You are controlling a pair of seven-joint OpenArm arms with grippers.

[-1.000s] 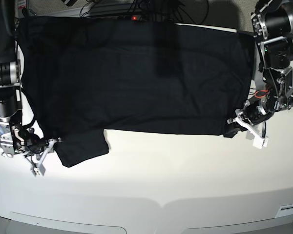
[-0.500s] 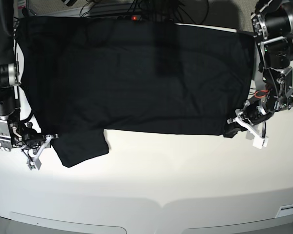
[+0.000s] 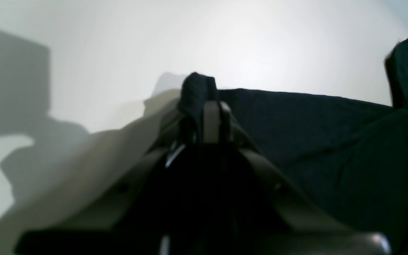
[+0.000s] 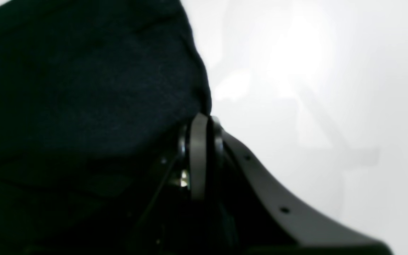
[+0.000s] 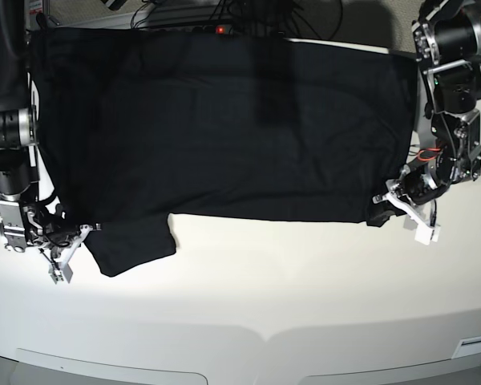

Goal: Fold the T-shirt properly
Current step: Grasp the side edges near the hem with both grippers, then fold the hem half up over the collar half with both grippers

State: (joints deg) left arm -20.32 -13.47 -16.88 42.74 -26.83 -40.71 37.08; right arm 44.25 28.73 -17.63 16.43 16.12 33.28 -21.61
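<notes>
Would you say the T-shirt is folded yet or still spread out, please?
Spread out: the T-shirt lies flat across the table, with the left gripper and right gripper each pinching a near corner.

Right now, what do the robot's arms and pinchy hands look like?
Both arms are chunky black cylinders with silvery-grey metal joints. The left arm has thin red and black wires near its wrist. Each gripper, left gripper and right gripper, has pale whitish, long, thin fingers that show small round holes up close.
</notes>
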